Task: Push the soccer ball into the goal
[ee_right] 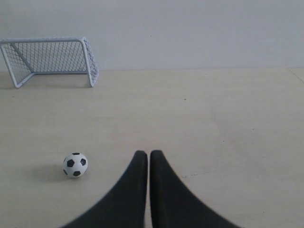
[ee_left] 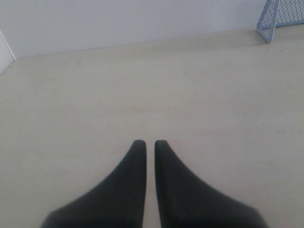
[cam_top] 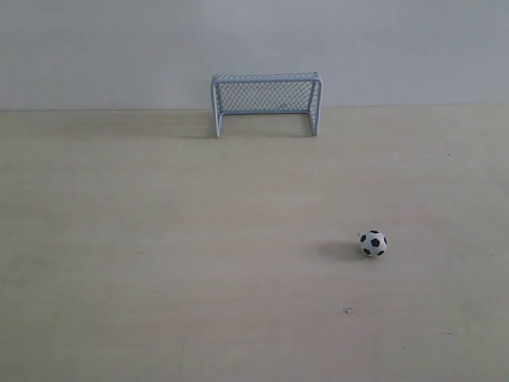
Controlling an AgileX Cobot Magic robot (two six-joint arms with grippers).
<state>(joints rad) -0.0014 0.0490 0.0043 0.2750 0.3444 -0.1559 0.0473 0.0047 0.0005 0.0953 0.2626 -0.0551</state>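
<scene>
The soccer ball (cam_top: 373, 243) is a tiny white ball with black patches, resting on the pale table right of centre; it also shows in the right wrist view (ee_right: 75, 165). The goal (cam_top: 266, 103), pale blue frame with mesh netting, stands against the back wall, its mouth facing the table; the right wrist view shows it whole (ee_right: 50, 60) and the left wrist view only a corner (ee_left: 280, 16). Neither gripper shows in the exterior view. My right gripper (ee_right: 149, 154) is shut, empty, beside the ball and apart from it. My left gripper (ee_left: 149, 143) is shut over bare table.
A light wooden table (cam_top: 199, 255) runs back to a plain white wall (cam_top: 95, 48). A small dark speck (cam_top: 347, 310) lies on the table in front of the ball. A white edge (ee_left: 4, 54) shows at one side of the left wrist view.
</scene>
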